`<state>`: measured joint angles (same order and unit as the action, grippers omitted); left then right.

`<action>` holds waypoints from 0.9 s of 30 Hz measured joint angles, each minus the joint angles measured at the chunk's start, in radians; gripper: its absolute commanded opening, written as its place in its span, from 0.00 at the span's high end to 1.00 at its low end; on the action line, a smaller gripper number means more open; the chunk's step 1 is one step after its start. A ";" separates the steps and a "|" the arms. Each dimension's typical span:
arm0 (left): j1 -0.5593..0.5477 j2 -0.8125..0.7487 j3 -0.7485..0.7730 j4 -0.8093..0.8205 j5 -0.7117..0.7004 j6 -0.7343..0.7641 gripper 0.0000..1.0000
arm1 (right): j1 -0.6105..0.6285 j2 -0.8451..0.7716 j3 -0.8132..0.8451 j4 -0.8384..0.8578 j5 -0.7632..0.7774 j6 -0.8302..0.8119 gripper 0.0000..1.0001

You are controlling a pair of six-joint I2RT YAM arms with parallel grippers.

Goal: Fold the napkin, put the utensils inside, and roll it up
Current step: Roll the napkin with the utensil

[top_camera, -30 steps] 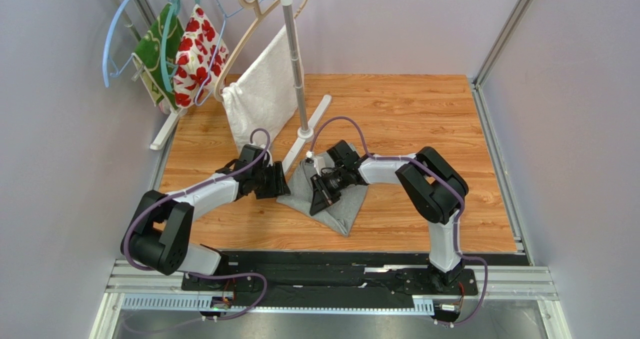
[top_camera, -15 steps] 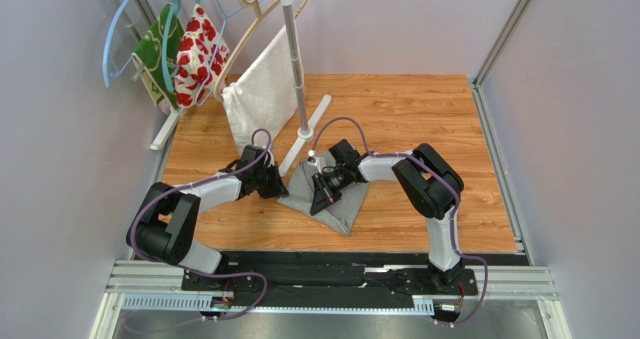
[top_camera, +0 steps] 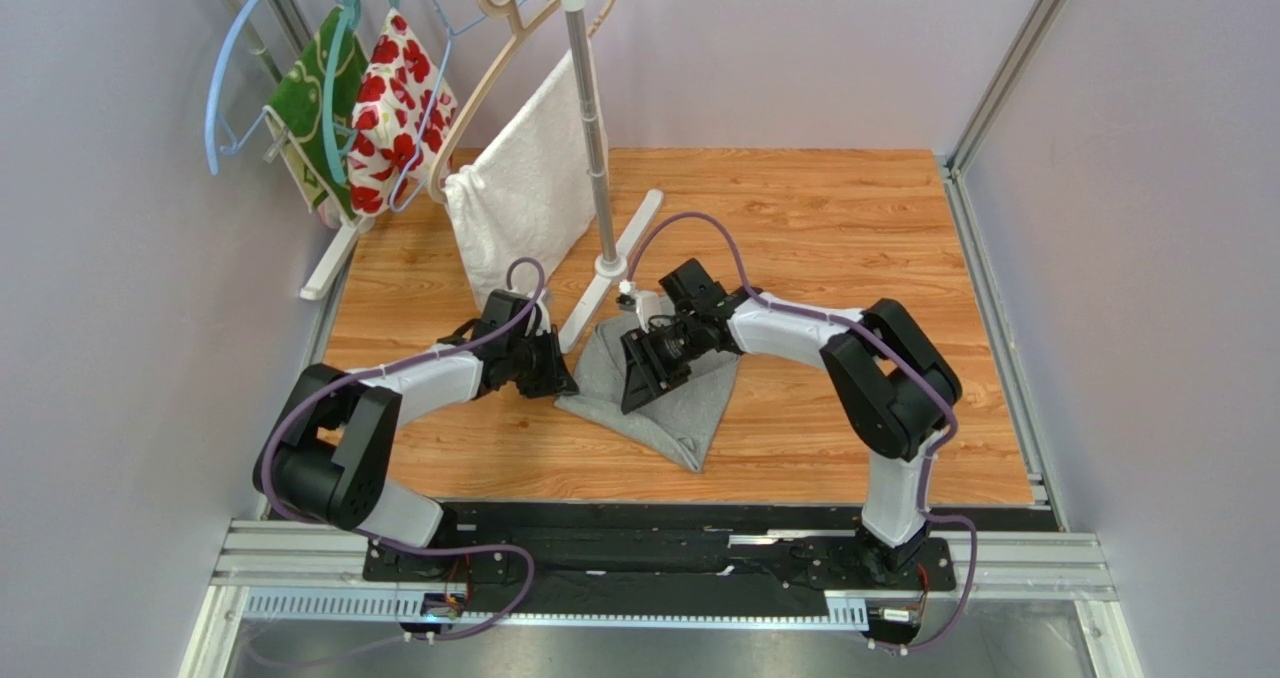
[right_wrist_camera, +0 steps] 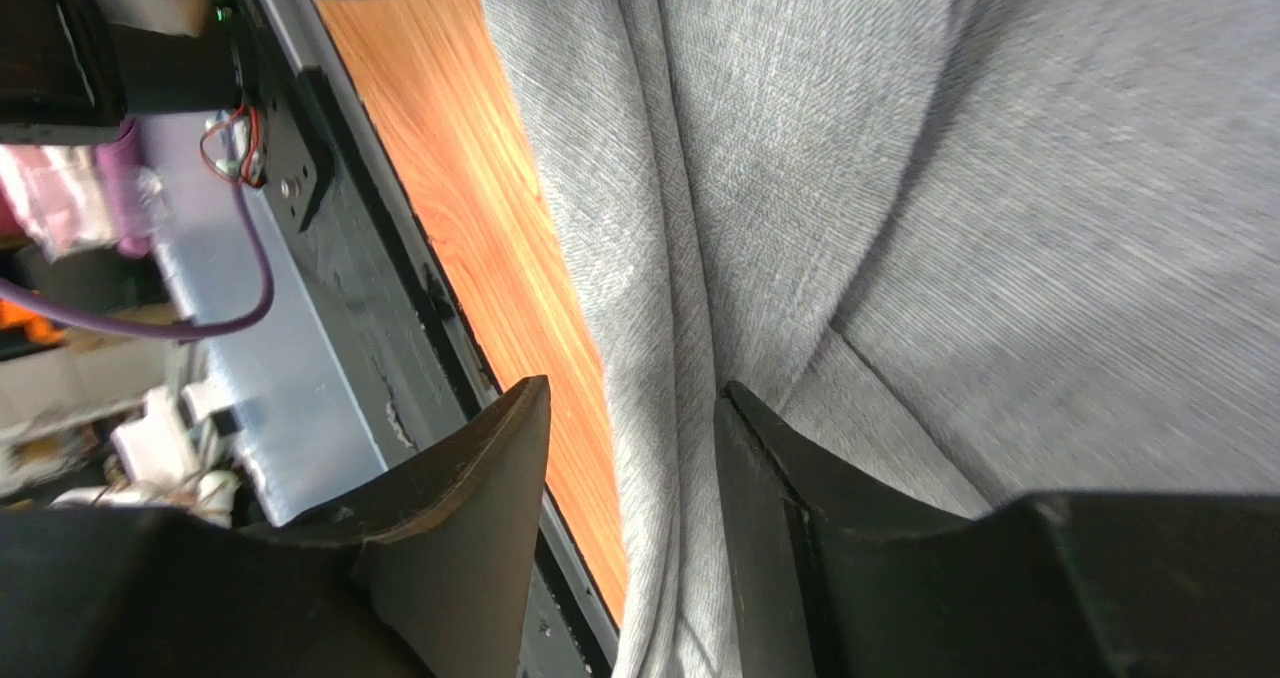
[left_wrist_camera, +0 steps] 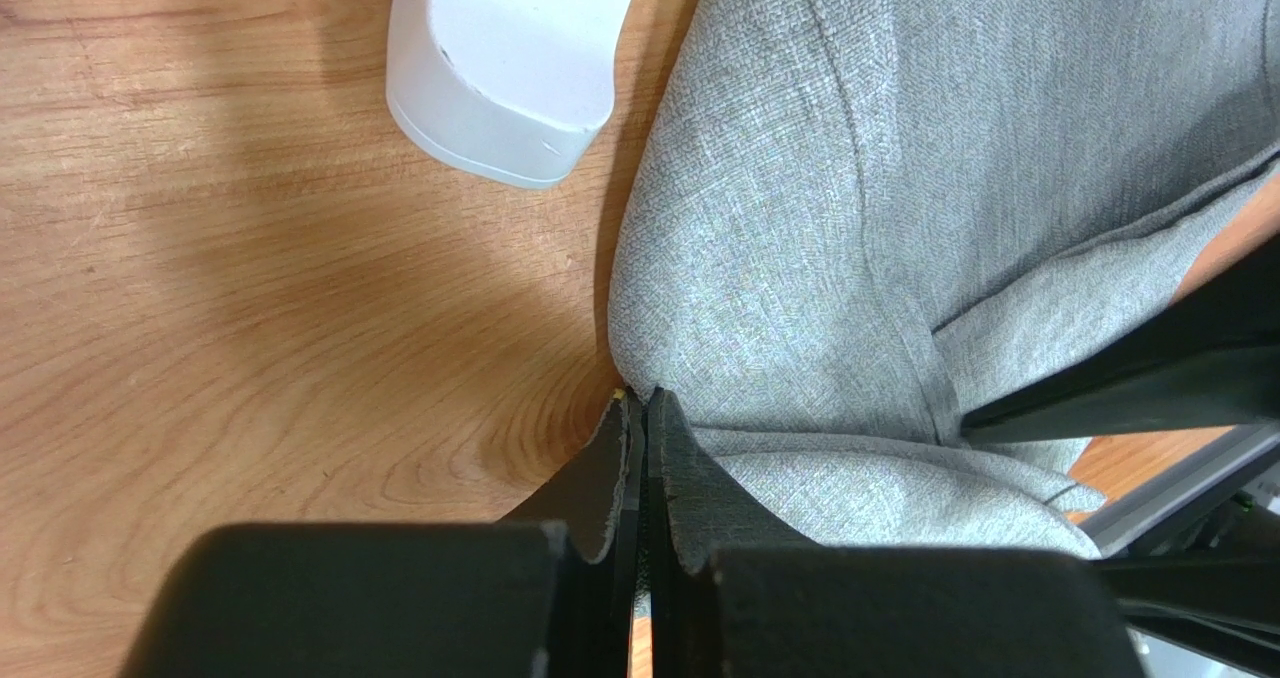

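Observation:
The grey napkin [top_camera: 679, 408] lies crumpled and partly folded on the wooden table, just in front of the rack's foot. My left gripper [top_camera: 559, 372] is at its left edge. In the left wrist view the left gripper [left_wrist_camera: 643, 402] has its jaws pressed together, pinching the rim of the napkin [left_wrist_camera: 902, 183]. My right gripper [top_camera: 640, 384] hovers over the cloth's middle. In the right wrist view the right gripper [right_wrist_camera: 634, 393] has its jaws apart, and a fold of the napkin [right_wrist_camera: 932, 168] runs through the gap. The utensils are hidden.
A white clothes rack [top_camera: 589, 123] stands behind the napkin, its foot [left_wrist_camera: 496, 63] close to my left fingers. From it hang a white towel [top_camera: 519, 183], a red-flowered fabric [top_camera: 394, 93] and a green one [top_camera: 308, 101]. The black base rail [top_camera: 661, 521] borders the table's near edge.
My left gripper has shut at the napkin's left edge. My right gripper has opened, letting go of the fold, and shifted slightly back; its elbow swung to the right.

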<state>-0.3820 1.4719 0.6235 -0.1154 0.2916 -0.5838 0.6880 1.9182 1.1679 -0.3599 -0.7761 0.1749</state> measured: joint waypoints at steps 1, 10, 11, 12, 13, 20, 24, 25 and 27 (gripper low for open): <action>0.000 0.000 0.000 0.000 0.002 0.002 1.00 | -0.002 -0.025 0.000 -0.007 0.024 0.000 0.51; 0.000 0.008 0.010 -0.010 0.002 0.008 1.00 | 0.074 -0.364 -0.026 -0.099 0.253 0.039 0.52; 0.000 0.009 0.013 -0.013 0.003 0.009 1.00 | 0.110 -0.399 -0.053 -0.098 0.275 0.060 0.52; 0.000 0.011 0.016 -0.016 0.002 0.010 1.00 | 0.144 -0.427 -0.081 -0.105 0.290 0.080 0.52; 0.000 0.013 0.018 -0.018 0.003 0.010 1.00 | 0.168 -0.445 -0.104 -0.110 0.300 0.096 0.52; 0.000 0.018 0.028 -0.032 0.002 0.020 1.00 | 0.291 -0.479 -0.267 -0.159 0.365 0.228 0.53; 0.000 0.021 0.036 -0.043 0.002 0.029 1.00 | 0.291 -0.478 -0.298 -0.183 0.410 0.255 0.54; 0.000 0.022 0.037 -0.044 0.001 0.031 1.00 | 0.291 -0.478 -0.298 -0.185 0.422 0.255 0.54; 0.000 0.022 0.038 -0.046 0.000 0.033 1.00 | 0.290 -0.478 -0.298 -0.187 0.447 0.253 0.54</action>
<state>-0.3820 1.4940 0.6617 -0.1612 0.2916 -0.5510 0.9783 1.4403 0.8696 -0.5472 -0.3294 0.4282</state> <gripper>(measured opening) 0.011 0.464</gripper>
